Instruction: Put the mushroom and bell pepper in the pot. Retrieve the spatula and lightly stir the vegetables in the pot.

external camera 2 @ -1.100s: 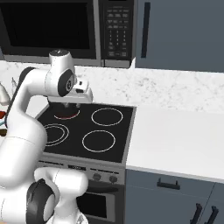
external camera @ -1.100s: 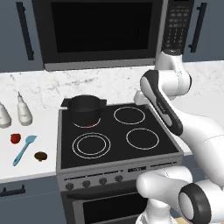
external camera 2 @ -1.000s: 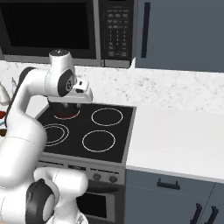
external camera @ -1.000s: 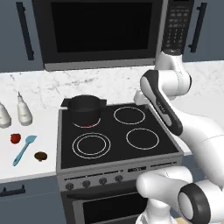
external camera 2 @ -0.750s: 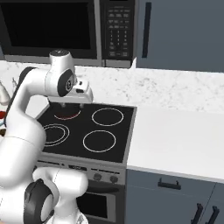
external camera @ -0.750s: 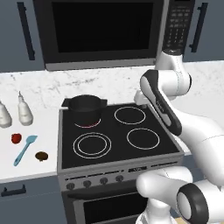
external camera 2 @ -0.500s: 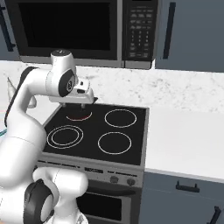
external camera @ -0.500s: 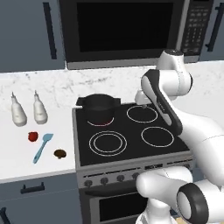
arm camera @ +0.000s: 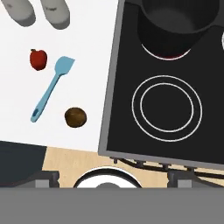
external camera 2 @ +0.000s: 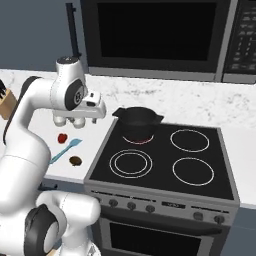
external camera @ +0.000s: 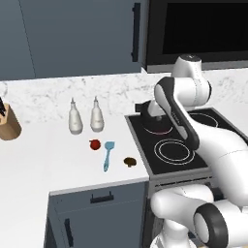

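The gripper (external camera 2: 95, 111) hung above the left edge of the stove (external camera 2: 165, 160), well clear of everything on the tabletop (external camera: 43, 155). Whether its fingers were spread or closed could not be told from the pictures, and nothing could be seen in its grasp.

Nearest the robot, below the gripper and to its left, the mushroom (arm camera: 75, 117) lay on the white tabletop just beside the stove's edge, also seen in the left base view (external camera: 129, 161) and the right base view (external camera 2: 75, 160). Just beyond it, further left, lay the spatula (arm camera: 50, 87), its handle end toward the robot and its flat blade pointing away; it was close to the mushroom but not touching it (external camera: 107, 154) (external camera 2: 65, 150). Beside the blade, further from the stove, sat the bell pepper (arm camera: 38, 58), apart from the spatula by a small gap (external camera: 95, 144) (external camera 2: 62, 137).

Ahead of the gripper and to its right, the pot (external camera 2: 137, 121) stood on the stove's rear left burner, whose ring glowed red beneath it (arm camera: 177, 24).

Farther back on the tabletop, behind the bell pepper, two pale bottles (external camera: 85, 116) stood side by side. At the far left a wooden knife block (external camera: 8, 125) stood near the wall.
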Controlling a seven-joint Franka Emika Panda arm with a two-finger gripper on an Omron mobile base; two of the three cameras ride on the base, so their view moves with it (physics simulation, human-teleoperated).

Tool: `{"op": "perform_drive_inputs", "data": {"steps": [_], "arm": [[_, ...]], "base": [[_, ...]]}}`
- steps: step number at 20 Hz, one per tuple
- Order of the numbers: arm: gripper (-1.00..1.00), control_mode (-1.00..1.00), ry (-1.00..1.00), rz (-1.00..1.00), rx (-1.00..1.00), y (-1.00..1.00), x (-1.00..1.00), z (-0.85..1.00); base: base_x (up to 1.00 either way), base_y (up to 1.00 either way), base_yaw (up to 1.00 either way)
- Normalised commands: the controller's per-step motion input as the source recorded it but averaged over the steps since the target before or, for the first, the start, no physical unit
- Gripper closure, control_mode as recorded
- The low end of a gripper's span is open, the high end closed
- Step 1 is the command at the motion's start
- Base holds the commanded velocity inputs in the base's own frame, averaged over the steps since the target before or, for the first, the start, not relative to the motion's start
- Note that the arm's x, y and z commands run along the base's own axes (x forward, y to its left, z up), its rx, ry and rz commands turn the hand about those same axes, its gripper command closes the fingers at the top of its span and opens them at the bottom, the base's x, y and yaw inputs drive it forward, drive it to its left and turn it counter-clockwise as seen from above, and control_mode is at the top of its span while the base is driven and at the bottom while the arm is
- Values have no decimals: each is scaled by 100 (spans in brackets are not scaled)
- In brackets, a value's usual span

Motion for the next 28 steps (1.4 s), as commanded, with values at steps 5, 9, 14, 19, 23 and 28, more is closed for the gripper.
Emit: {"op": "perform_drive_inputs", "data": {"steps": [5,9,14,19,23,28], "arm": [[-100,100,0,0,0,0,0,0],[-100,-100,1,0,0,0,0,-1],[-100,-100,6,0,0,0,27,-12],[-100,-100,2,2,0,12,54,-39],[-100,-100,9,13,0,19,29,-62],[-100,-100,2,12,0,23,6,-67]], "base": [[24,10,0],[10,-7,0],[0,0,0],[0,0,0],[0,0,0],[0,0,0]]}}
